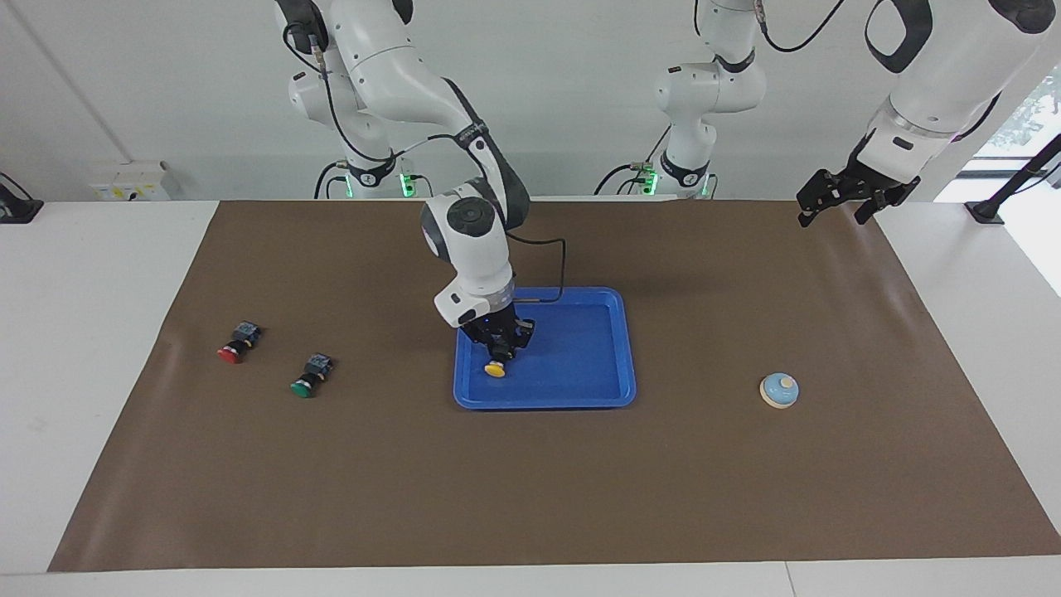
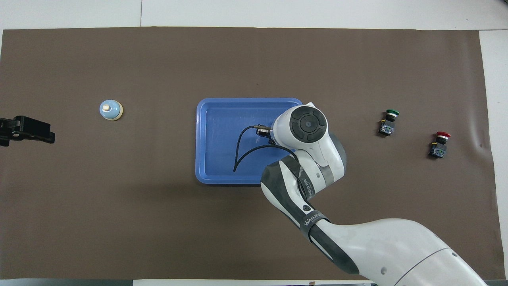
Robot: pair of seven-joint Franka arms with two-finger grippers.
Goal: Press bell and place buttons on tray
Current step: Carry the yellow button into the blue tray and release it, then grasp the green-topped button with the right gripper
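Note:
My right gripper is low over the blue tray, at its end toward the right arm, opening to let go of the yellow button, whose cap points away from the robots at the tray floor. In the overhead view the right wrist hides this button and the gripper over the tray. The red button and green button lie on the mat toward the right arm's end. The bell stands toward the left arm's end. My left gripper waits open, raised over the mat's edge.
A brown mat covers most of the white table. A black cable from the right wrist loops over the tray. Both arm bases stand at the robots' edge of the table.

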